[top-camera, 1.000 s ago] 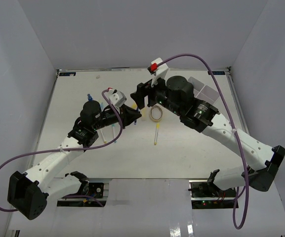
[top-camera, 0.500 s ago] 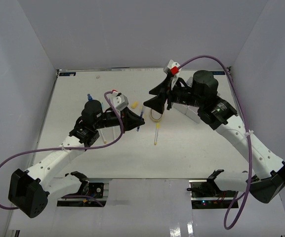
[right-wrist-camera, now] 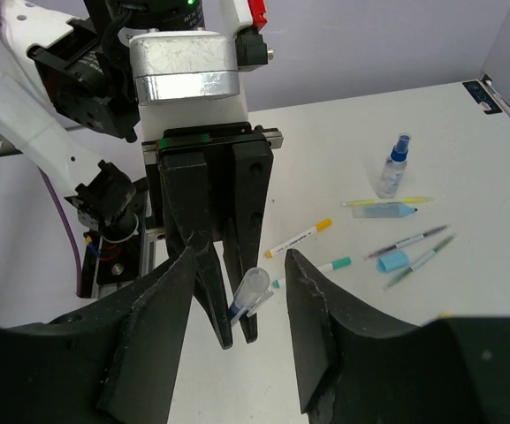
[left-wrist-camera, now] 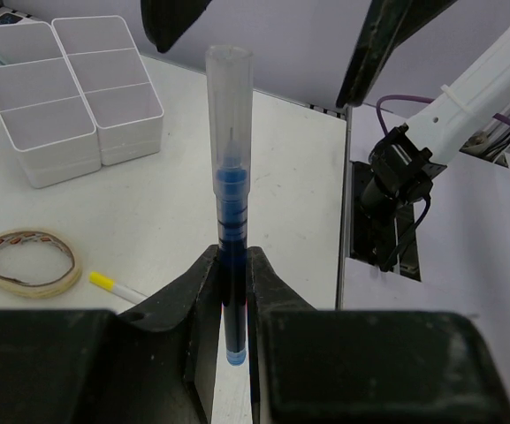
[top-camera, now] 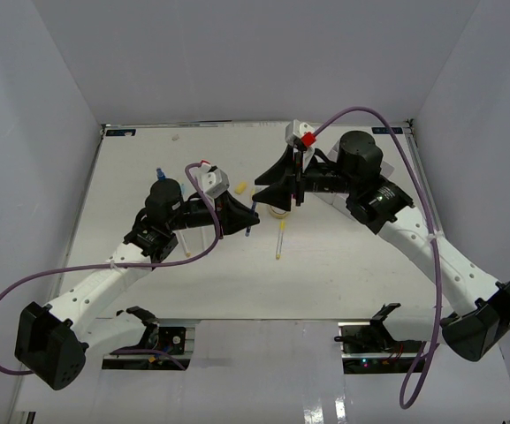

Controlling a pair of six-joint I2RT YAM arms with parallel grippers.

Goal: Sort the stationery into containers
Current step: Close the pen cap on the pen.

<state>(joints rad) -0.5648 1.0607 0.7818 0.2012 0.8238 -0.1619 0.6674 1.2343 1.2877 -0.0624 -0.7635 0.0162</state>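
My left gripper (top-camera: 241, 215) (left-wrist-camera: 231, 256) is shut on a blue pen (left-wrist-camera: 229, 203) with a clear cap and holds it above the table. The capped end points at my right gripper (top-camera: 266, 187) (right-wrist-camera: 239, 256). That gripper is open, with its jaws standing either side of the pen's cap (right-wrist-camera: 253, 290) without touching it. The white tray (left-wrist-camera: 69, 97) stands at the far left in the left wrist view. It is mostly hidden behind the right arm in the top view. A tan ring (top-camera: 279, 205) (left-wrist-camera: 29, 261) lies on the table.
A yellow-capped pen (top-camera: 280, 238) and a yellow block (top-camera: 241, 187) lie near the ring. The right wrist view shows a blue-capped bottle (right-wrist-camera: 394, 168), a yellow-capped pen (right-wrist-camera: 299, 238), a green-capped pen (right-wrist-camera: 325, 267), a blue block (right-wrist-camera: 394, 261) and more pens (right-wrist-camera: 409, 241).
The right arm has swung round, and its open gripper now faces the left gripper and brackets the pen's cap. The left gripper has hardly moved and still holds the pen.
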